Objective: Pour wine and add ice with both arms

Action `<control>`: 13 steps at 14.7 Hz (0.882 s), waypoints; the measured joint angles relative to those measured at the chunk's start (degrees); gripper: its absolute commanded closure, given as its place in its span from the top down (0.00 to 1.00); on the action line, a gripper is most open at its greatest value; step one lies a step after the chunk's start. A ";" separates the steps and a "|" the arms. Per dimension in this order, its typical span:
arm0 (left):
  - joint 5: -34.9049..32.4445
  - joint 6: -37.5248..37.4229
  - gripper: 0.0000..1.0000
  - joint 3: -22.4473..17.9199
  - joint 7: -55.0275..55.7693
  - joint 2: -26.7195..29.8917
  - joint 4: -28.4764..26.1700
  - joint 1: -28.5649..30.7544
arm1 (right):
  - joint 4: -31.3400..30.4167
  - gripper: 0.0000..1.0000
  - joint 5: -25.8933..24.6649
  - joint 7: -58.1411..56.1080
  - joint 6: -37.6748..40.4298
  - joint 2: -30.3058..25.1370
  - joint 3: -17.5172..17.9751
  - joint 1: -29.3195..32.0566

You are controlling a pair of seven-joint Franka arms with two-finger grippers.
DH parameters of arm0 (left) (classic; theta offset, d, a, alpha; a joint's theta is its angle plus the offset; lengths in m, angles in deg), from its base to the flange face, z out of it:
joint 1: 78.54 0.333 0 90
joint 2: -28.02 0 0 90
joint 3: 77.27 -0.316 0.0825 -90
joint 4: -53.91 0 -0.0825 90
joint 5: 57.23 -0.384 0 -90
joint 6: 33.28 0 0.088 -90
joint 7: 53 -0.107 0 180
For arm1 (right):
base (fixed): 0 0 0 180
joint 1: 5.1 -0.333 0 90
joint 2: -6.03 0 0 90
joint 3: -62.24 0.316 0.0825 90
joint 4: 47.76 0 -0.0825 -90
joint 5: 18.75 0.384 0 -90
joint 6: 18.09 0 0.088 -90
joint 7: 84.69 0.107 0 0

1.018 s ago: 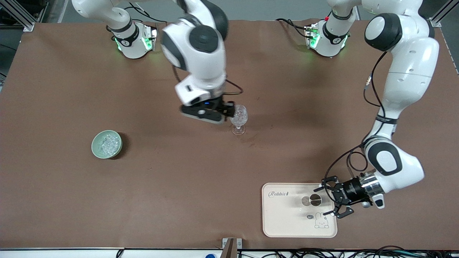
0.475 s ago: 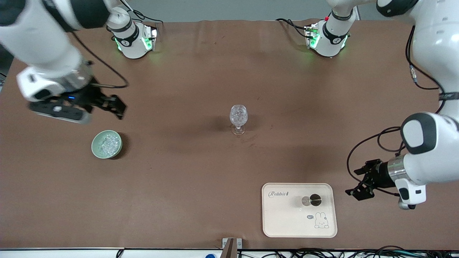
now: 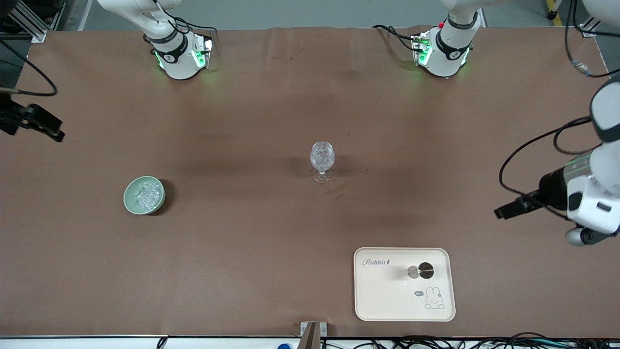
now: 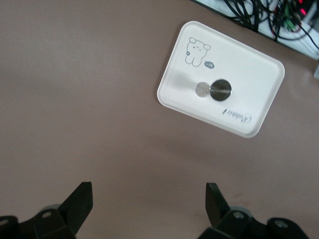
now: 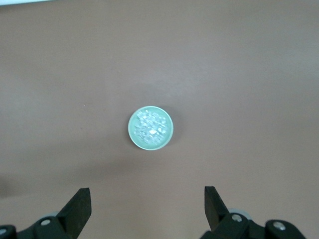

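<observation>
Front view, left to right. Right tool (image 3: 34, 123) at the far left edge of the frame, upper half, up over the right arm's end of the table (image 3: 242, 242); most of it is cut off by the frame edge, only dark fingers and a cable show. The right wrist view shows its fingers (image 5: 79, 206) spread wide with nothing between them.

Left of centre, lower: green bowl (image 3: 144, 195) holding the ice (image 3: 144, 194), a heap of small clear chunks. In the right wrist view the bowl (image 5: 133, 133) sits mid-frame with the ice (image 5: 151, 128) inside it, nothing standing over it.

Frame centre: stemmed glass (image 3: 322, 161), upright, alone, with glittering contents; ice or cut pattern, cannot tell. Well apart from the bowl.

Lower right of centre: cream tray (image 3: 378, 300) with a rabbit drawing, near the table's front edge. Two small round items (image 3: 420, 271) on it, touching or overlapping, one dark, one silvery; too small to identify.

Right edge, mid-height: left tool (image 3: 513, 209) over bare table at the left arm's end, partly hidden by its own white wrist. The left wrist view shows its fingers (image 4: 79, 204) spread, empty, with the tray (image 4: 179, 92) in its upper right.

No bottle in any view.
</observation>
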 measured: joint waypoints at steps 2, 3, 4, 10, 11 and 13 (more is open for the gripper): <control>-0.20 -1.47 1.00 -3.90 -7.62 5.67 -3.21 -2.59 | 0.17 1.00 0.01 -3.89 1.98 -0.83 0.01 1.58; -0.19 -1.73 1.00 -7.24 -10.17 9.29 -6.28 -5.16 | 0.41 1.00 0.03 -5.25 2.58 -1.00 0.06 1.90; -0.19 -1.93 1.00 -9.91 -11.96 13.25 -9.98 -7.52 | 0.67 1.00 0.03 -6.21 2.83 -1.07 0.11 2.01; 1.65 -2.67 1.00 -15.09 -17.48 32.11 -28.54 -12.73 | 1.69 1.00 1.02 -10.85 7.85 -1.18 0.29 2.13; 1.88 -3.20 1.00 -15.79 -18.68 33.36 -29.70 -12.72 | 1.70 1.00 1.67 -10.93 7.86 -1.18 0.30 2.13; 2.01 -4.32 1.00 -16.45 -19.64 34.39 -30.48 -12.65 | 1.70 1.00 2.13 -11.04 7.85 -1.18 0.39 2.13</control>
